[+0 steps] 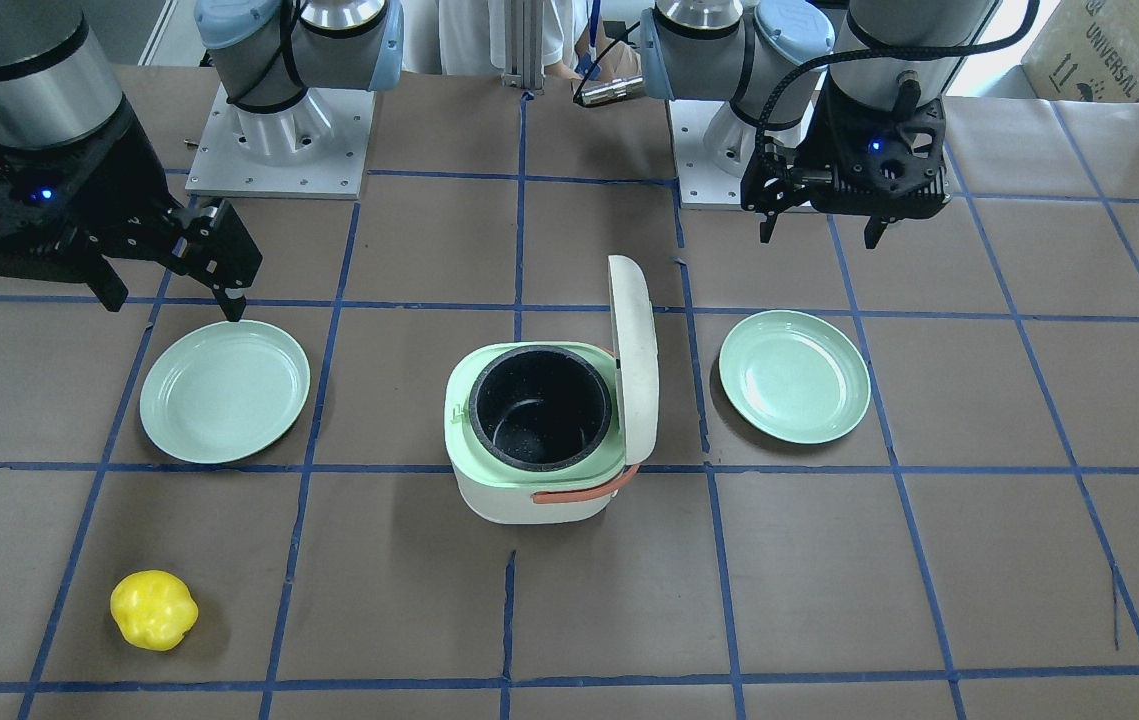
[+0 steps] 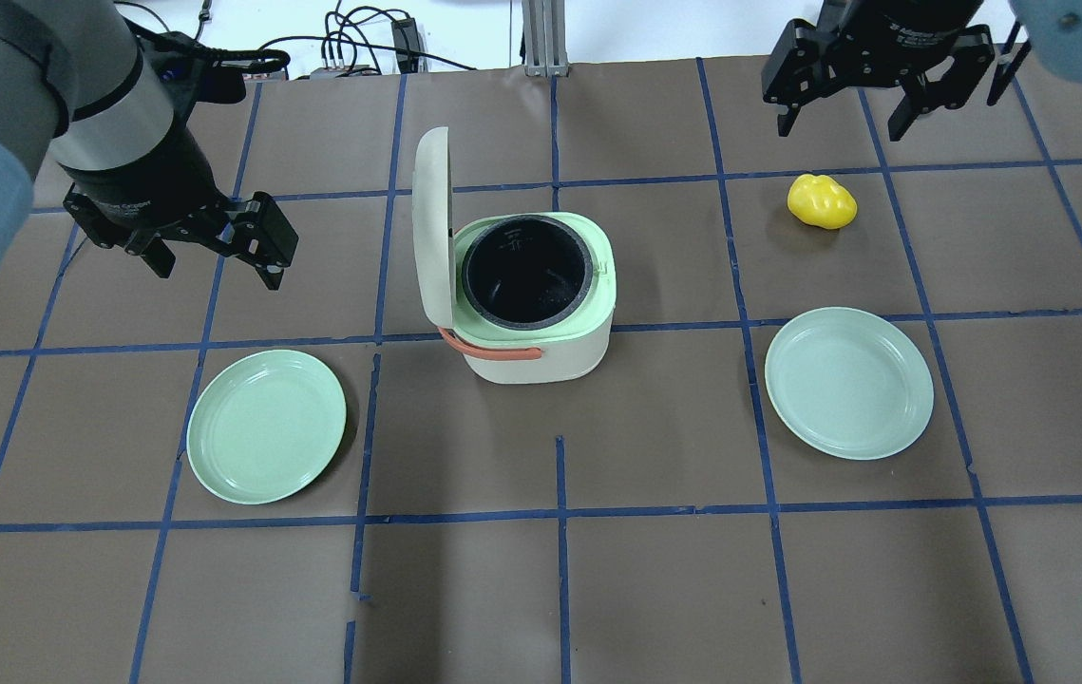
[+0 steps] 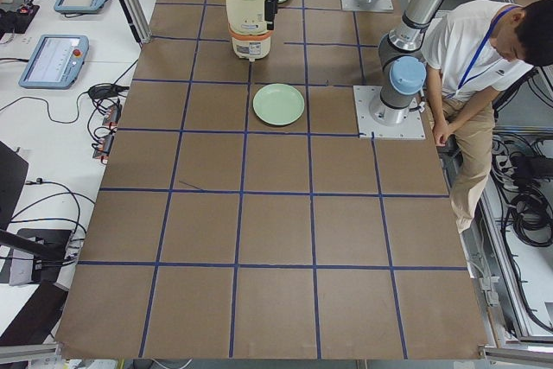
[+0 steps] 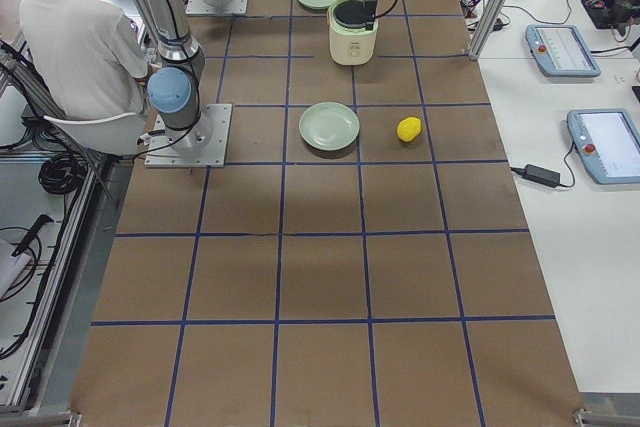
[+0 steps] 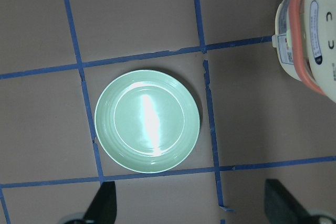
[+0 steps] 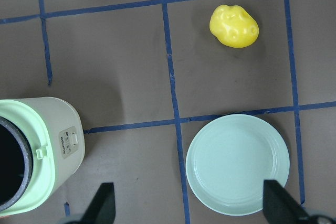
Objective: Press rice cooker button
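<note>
Ops: Location of rice cooker [image 2: 550,356]?

Rig: Middle of the table [image 2: 654,589], between the two arms. The lid [image 2: 431,223] stands upright on the robot's left side, and the black inner pot [image 2: 526,271] is exposed. The orange handle [image 2: 493,351] is folded down on the lid side.

Ops: Button?

Rig: There's a small control panel [image 6: 70,141] on the wall facing the right arm, with a latch tab [image 6: 39,153] at the green rim beside it. Can't tell which mark is the button.

Ops: Grippers?

Rig: The left gripper [image 2: 218,268] hangs above the table to the cooker's left, apart from it. Its fingers are spread wide with nothing between them. The right gripper [image 2: 842,119] hangs well above the table to the cooker's right, also spread wide and empty. Neither touches the cooker.

Ops: Other items?

Rig: The left green plate [image 2: 266,426] sits below the left wrist camera. The right green plate [image 2: 848,382] is well apart from the cooker. A yellow lumpy object [image 2: 822,200] lies beyond that plate, not touching it.
</note>
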`<state>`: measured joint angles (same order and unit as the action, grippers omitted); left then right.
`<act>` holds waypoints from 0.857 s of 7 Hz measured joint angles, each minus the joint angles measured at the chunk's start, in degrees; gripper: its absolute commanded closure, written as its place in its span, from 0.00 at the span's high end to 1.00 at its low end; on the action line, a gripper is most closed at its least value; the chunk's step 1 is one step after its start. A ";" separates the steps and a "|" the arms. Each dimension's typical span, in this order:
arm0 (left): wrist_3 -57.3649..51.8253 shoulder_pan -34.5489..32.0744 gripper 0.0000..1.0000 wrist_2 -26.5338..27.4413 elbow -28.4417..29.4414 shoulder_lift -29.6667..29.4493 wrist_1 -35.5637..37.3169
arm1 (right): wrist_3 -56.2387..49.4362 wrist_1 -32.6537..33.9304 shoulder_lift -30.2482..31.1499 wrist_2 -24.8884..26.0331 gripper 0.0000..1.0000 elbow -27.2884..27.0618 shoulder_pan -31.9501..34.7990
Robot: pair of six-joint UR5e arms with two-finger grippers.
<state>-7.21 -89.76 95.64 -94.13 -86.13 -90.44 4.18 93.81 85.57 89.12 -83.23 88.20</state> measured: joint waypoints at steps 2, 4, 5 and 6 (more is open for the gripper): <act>0.00 0.02 1.00 0.06 0.00 0.00 0.00 | -0.37 -1.67 1.17 0.06 1.00 -0.84 -0.51; 0.00 -0.01 1.00 0.07 0.00 0.00 0.00 | -0.33 -4.84 1.62 0.01 1.00 -0.94 -0.56; 0.00 0.00 1.00 0.07 0.00 0.00 0.00 | -0.32 -5.17 1.66 -0.05 0.99 -0.96 -0.56; 0.00 -0.01 1.00 0.07 0.00 0.00 0.00 | -0.33 -5.24 1.69 -0.06 0.99 -0.96 -0.57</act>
<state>-7.21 -89.77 95.71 -94.13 -86.13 -90.44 3.85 88.57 87.26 89.06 -84.19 87.63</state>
